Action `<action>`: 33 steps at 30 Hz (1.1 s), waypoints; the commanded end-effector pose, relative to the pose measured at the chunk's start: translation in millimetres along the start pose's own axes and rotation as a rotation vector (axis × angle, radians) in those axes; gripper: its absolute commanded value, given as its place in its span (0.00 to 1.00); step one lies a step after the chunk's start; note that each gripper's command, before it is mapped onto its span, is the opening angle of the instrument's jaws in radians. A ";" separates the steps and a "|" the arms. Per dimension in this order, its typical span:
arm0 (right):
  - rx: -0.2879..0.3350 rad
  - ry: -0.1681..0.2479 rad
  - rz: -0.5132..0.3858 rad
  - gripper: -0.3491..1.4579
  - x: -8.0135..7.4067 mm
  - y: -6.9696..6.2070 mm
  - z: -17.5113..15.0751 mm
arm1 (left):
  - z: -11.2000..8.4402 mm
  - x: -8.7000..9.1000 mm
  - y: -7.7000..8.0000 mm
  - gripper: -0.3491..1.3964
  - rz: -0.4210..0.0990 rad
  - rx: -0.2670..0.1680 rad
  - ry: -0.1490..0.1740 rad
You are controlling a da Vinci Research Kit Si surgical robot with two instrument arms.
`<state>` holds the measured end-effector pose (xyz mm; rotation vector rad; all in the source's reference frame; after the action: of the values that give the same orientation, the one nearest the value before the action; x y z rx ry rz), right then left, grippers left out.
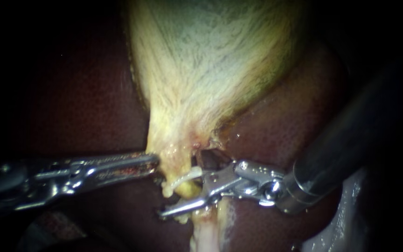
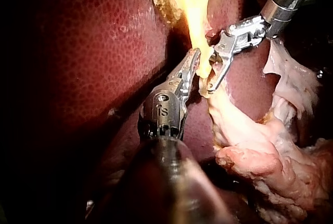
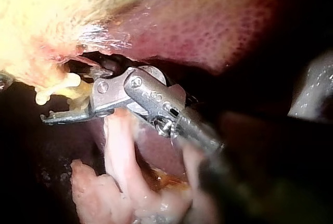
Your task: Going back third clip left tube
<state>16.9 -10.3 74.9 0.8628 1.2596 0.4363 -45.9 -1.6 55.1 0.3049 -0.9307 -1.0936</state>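
- Your left instrument (image 1: 152,163) comes in from the left, with its jaws closed on the narrow lower end of the gallbladder (image 1: 211,60), which lies on the dark liver (image 1: 80,93).
- Your right instrument (image 1: 183,185) has its jaws spread, one on the far side of the tube (image 1: 188,190) and one on the near side, holding nothing.
- The white clip (image 1: 185,177) sits across that tube between the spread jaws, just right of your left instrument's tip.
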 end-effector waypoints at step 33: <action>-0.068 -0.030 -0.305 0.52 4.7 -3.0 -17.2 | 1.2 0.5 0.5 0.07 0.003 -0.002 -0.002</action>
<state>1.6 -3.3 68.5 0.6028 1.3164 0.2179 -46.7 -1.6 56.7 0.2983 -0.9313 -1.0931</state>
